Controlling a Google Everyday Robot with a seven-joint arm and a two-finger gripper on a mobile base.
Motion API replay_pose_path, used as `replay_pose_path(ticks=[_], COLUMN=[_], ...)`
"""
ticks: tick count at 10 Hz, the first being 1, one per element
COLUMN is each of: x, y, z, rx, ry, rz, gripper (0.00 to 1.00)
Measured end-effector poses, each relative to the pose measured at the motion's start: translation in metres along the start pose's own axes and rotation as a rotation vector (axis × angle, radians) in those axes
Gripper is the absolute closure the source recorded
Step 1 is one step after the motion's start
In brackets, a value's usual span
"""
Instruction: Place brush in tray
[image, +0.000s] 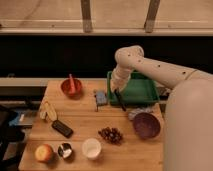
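Note:
My gripper (116, 89) hangs from the white arm over the left edge of the green tray (141, 90). It is shut on the brush (120, 101), whose thin black handle slants down and to the right across the tray's left front corner. The brush's lower end reaches about the tray's front rim. I cannot tell whether it touches the tray.
A grey-blue block (101, 97) lies just left of the tray. A purple bowl (146, 125) stands in front of the tray, with grapes (111, 134) to its left. A red bowl (71, 86), banana (48, 111), black block (62, 128), apple (44, 152), small dark cup (64, 150) and white cup (91, 148) fill the left and front.

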Motion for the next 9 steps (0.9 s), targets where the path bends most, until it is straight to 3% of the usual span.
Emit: replay_pose_path(ticks=[2, 4, 6, 7, 9], x=[-0.006, -0.015, -0.019, -0.02, -0.021], y=[-0.016, -0.011, -0.012, -0.012, -0.01], z=[0.022, 0.036, 0.04, 0.039, 0.035], rx=[-0.03, -0.058, -0.069, -0.072, -0.079], ry=[0.027, 0.041, 0.042, 0.034, 0.018], rz=[0.019, 0.01, 0.007, 0.005, 0.001], gripper=[0.74, 0.55, 0.34, 0.28, 0.27])
